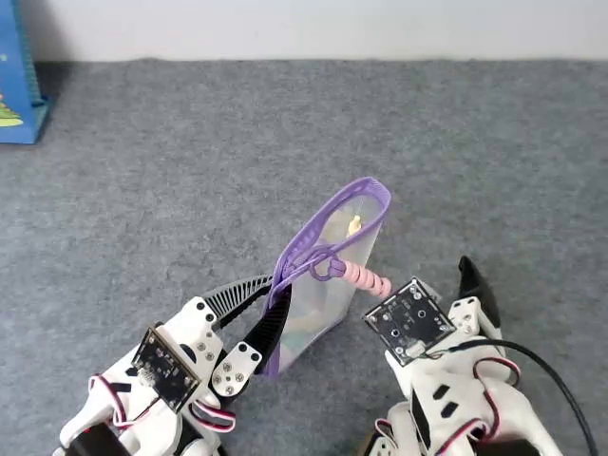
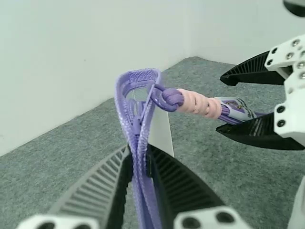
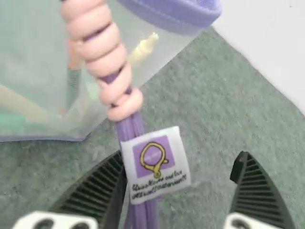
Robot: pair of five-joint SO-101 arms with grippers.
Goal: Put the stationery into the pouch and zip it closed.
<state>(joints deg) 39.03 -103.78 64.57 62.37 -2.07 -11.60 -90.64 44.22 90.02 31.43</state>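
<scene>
Pouch, stationery loaded, zip apparently only part-closed.
Translucent plastic body with purple woven zip tape, upright held over the middle of the grey felted counter. Left tool clamps the zip end. Right tool is spread wide around the pull cord (pink coil, square tag). The far end gapes, so zipping remains.

stationery inside the pouch, a blur behind its translucent wall, kinds indistinguishable
</scene>
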